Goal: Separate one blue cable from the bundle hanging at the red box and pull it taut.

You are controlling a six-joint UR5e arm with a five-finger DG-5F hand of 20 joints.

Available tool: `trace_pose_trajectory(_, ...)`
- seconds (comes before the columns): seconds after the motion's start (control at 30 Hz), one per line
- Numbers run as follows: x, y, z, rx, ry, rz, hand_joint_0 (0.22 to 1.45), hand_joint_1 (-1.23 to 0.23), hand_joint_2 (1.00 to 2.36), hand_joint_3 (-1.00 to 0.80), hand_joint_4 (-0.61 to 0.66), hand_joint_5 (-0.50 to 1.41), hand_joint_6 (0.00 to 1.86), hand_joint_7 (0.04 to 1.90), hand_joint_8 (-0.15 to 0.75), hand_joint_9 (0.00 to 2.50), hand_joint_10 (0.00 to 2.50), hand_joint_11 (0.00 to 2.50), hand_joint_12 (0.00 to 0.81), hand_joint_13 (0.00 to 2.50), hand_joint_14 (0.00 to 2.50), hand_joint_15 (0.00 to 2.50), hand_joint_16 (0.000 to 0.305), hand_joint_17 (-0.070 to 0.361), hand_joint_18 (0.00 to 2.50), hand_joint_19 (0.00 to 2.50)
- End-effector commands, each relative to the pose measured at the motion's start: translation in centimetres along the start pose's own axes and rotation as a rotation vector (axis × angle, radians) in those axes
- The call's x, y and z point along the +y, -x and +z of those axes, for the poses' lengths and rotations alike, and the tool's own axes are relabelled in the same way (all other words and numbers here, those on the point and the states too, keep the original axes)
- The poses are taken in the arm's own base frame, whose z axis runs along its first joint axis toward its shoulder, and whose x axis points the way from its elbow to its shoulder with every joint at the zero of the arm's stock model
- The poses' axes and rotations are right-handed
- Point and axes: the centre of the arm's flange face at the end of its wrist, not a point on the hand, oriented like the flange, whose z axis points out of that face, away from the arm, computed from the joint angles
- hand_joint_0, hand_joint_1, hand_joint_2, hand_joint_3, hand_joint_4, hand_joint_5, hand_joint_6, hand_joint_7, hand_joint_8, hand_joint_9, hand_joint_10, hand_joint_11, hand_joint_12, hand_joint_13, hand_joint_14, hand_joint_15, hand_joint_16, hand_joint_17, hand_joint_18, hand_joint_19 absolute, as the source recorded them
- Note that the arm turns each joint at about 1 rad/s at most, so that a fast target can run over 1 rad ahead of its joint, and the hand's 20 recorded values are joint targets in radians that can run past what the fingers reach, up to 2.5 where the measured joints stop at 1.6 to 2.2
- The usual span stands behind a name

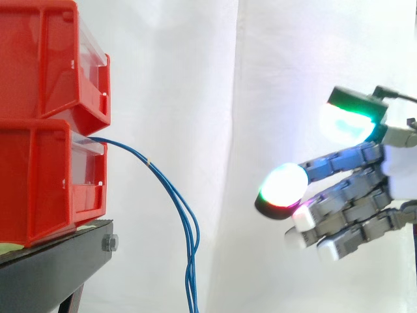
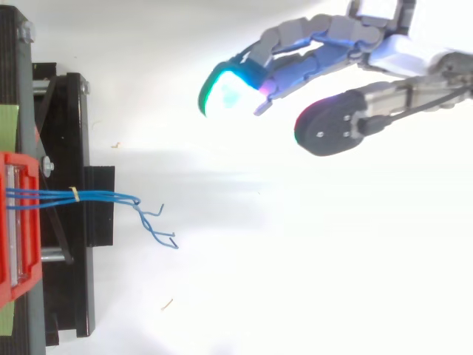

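A bundle of thin blue cables (image 1: 171, 195) comes out of the lower red box (image 1: 49, 179) and droops down past the stand's edge. From above, the blue cables (image 2: 103, 197) are tied with a small yellow band and their loose ends spread apart. My hand (image 1: 355, 189) hovers well to the right of the cables, open, its fingers stretched toward them and its thumb raised above, with nothing held. Seen from the top, the hand (image 2: 347, 52) is off to the upper right, clear of the cable ends.
A second red box (image 1: 52, 59) is stacked on the lower one. Both rest on a black stand (image 1: 58, 261). A white curtain hangs behind, and a wide gap lies between hand and cables.
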Motion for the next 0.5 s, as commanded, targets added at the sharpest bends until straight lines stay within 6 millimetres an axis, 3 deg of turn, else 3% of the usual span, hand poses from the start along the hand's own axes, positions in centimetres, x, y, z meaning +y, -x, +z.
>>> trace_pose_trajectory(0.0, -1.5, -0.7, 2.3, 0.012, -0.008, 0.015, 0.56, -0.50, 1.00, -0.50, 0.27, -0.20, 0.50, 0.81, 0.328, 0.64, 0.01, 0.30, 0.313, 0.43, 0.01, 0.23, 0.035, 0.079, 0.53, 0.30)
trace_pose_trajectory(0.1, -2.4, -1.2, 3.6, 0.027, -0.009, 0.034, 0.56, -0.50, 1.00, -0.50, 0.27, -0.20, 0.50, 0.81, 0.328, 0.64, 0.01, 0.31, 0.313, 0.43, 0.01, 0.23, 0.035, 0.079, 0.54, 0.30)
trace_pose_trajectory(0.2, -4.1, -2.2, 6.3, 0.052, -0.012, 0.066, 0.56, -0.51, 1.00, -0.50, 0.27, -0.20, 0.50, 0.81, 0.326, 0.64, 0.01, 0.31, 0.314, 0.44, 0.01, 0.23, 0.035, 0.079, 0.54, 0.30)
trace_pose_trajectory(0.47, -4.1, -3.3, 6.9, 0.065, 0.014, 0.065, 0.56, -0.53, 1.00, -0.50, 0.27, -0.20, 0.50, 0.81, 0.327, 0.64, 0.01, 0.31, 0.314, 0.44, 0.01, 0.23, 0.035, 0.079, 0.54, 0.31)
